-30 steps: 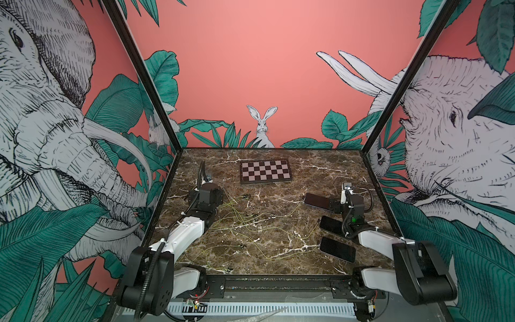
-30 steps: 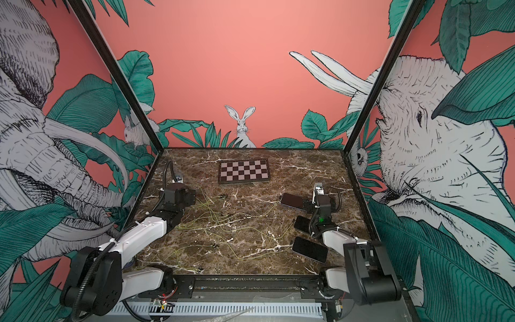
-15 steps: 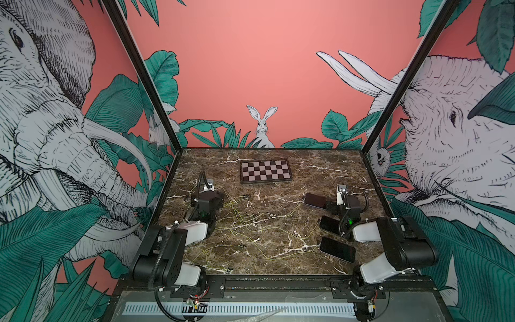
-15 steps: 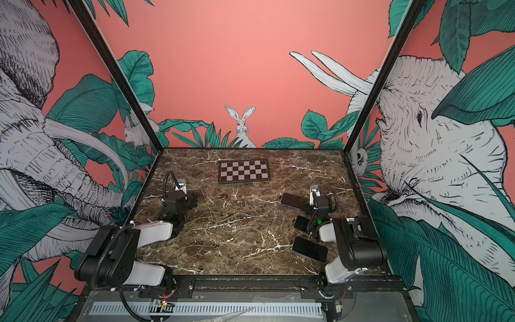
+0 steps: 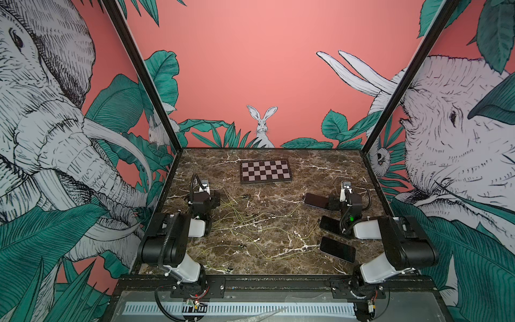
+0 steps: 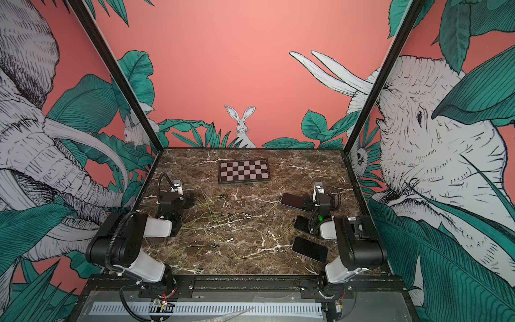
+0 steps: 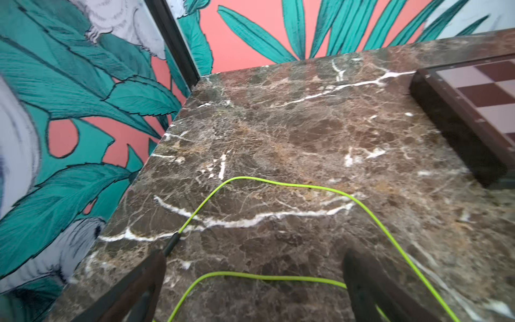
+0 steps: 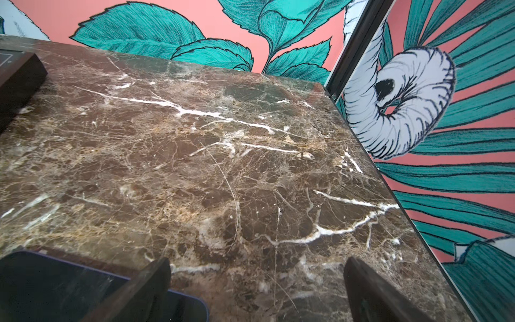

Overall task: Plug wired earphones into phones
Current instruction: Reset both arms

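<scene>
Left arm (image 5: 167, 239) and right arm (image 5: 404, 242) sit folded, elbows raised, wrists low, jaws spread wide apart.

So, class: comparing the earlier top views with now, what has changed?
Both elbows rose and swung forward over the table. The left gripper and right gripper stayed open, holding nothing, about where they were. The phones, earphones and checkerboard did not move.
</scene>
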Controlling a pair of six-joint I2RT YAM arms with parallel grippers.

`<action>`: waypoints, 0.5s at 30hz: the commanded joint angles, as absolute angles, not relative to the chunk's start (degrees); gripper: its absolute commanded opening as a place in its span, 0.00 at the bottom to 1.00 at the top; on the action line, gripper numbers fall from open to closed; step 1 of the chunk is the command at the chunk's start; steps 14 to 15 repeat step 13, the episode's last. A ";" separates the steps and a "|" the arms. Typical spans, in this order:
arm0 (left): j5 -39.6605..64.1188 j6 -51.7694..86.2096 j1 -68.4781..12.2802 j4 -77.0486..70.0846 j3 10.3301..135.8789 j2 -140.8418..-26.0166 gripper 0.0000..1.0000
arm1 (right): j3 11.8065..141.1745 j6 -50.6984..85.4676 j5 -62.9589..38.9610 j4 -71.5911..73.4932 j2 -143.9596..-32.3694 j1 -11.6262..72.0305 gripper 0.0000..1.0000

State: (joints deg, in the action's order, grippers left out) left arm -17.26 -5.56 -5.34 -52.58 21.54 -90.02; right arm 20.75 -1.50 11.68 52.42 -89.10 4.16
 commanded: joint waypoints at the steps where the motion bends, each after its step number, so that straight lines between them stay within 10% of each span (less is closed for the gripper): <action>1: -16.51 -4.69 -5.27 -52.66 22.11 -88.91 1.00 | 21.35 -0.61 12.70 54.41 -88.77 3.95 0.99; 15: -16.35 -4.63 -5.21 -52.27 22.17 -88.88 1.00 | 21.80 0.66 11.53 53.45 -88.82 2.73 0.99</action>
